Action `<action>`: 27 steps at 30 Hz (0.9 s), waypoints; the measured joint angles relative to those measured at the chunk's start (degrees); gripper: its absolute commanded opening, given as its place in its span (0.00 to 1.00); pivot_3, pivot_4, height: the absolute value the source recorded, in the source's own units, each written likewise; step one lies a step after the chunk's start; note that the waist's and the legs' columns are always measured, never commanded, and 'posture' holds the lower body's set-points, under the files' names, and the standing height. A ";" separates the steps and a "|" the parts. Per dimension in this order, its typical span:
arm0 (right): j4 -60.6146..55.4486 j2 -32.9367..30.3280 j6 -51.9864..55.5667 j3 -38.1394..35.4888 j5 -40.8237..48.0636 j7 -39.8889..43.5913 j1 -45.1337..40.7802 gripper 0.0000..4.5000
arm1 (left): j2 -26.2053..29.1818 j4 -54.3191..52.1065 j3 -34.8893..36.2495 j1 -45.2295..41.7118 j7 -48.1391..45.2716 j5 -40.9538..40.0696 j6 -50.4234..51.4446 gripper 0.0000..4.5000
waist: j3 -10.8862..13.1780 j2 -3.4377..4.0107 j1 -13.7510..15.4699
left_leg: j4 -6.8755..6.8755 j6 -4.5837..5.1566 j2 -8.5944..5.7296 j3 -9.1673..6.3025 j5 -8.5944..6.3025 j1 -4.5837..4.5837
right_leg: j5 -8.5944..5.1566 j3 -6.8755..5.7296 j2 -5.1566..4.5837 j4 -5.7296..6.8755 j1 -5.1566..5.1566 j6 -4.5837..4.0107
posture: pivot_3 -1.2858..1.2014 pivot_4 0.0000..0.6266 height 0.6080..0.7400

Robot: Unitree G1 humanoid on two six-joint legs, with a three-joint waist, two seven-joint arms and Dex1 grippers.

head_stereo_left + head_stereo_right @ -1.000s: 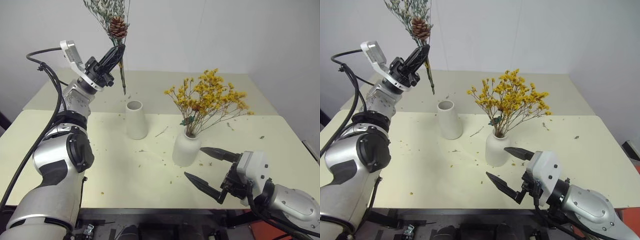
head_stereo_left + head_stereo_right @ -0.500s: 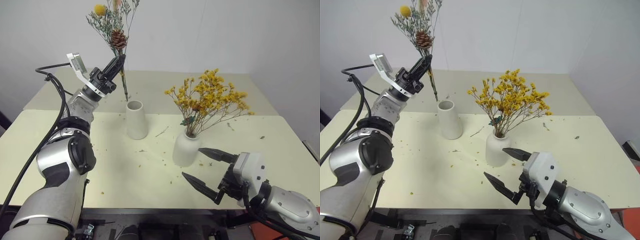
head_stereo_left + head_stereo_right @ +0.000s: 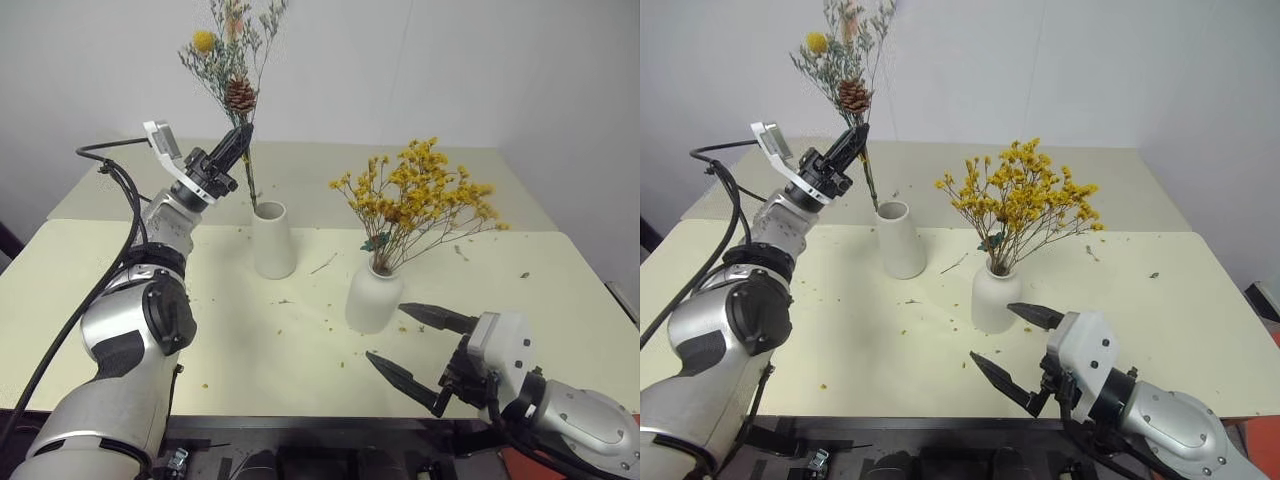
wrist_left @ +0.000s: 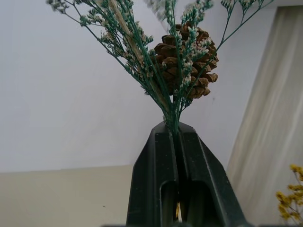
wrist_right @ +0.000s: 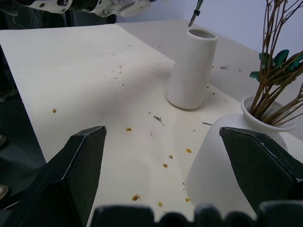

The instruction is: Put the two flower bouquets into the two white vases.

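I am on the second half of the job. The yellow bouquet (image 3: 415,200) already stands in the squat white vase (image 3: 372,296), its brown stems down through the narrow neck. My left hand (image 3: 240,141) is clenched on the stems of the grey-green bouquet (image 3: 232,70), held upright with the pine cone (image 4: 187,64) just above my fingertips. The stem ends hang below the grip, just above the open mouth of the tall white vase (image 3: 272,240) and slightly toward its left rim — not yet inside, as far as I can judge. That vase stands on the table (image 3: 250,340) to the left of the squat one, well apart from it.

My right hand (image 3: 418,350) is spread wide and grasps nothing; it hovers low over the near edge of the table, just in front of the squat vase.

What comes next, as I read it: bring the stem tips over the middle of the tall vase's mouth, keep the bunch close to vertical, and lower until the stems are well inside before I let go — the vase is light-looking and a sideways nudge on the rim could tip it.

I can read no brand, label or writing anywhere here.
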 measured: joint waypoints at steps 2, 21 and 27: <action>0.00 0.00 -0.32 0.00 -0.06 0.15 0.57 1.00 | -0.45 0.00 0.02 0.21 0.16 0.04 -0.76 0.00 | 0.00 0.00 0.00 | 0.00 0.00 0.00 0.00 0.00 0.01 | 0.00 0.00 0.00 0.00 0.01 0.00 | 0.52 0.24 1.00; 0.00 0.00 -1.68 0.00 -0.02 -0.07 1.21 1.00 | -3.61 0.00 -0.17 3.89 1.79 2.28 -5.55 0.00 | -0.01 -0.01 -0.02 | 0.02 0.00 0.00 0.00 0.00 0.05 | 0.01 0.01 0.00 0.05 0.03 0.00 | 0.52 0.24 1.00; 0.00 0.73 -1.67 0.00 -0.04 0.14 1.14 1.00 | -3.60 -0.06 -0.96 4.90 0.57 3.18 -5.99 0.00 | -0.01 -0.01 0.00 | 0.03 0.00 -0.01 0.00 0.00 0.07 | 0.01 0.01 0.00 0.05 0.06 0.00 | 0.52 0.24 1.00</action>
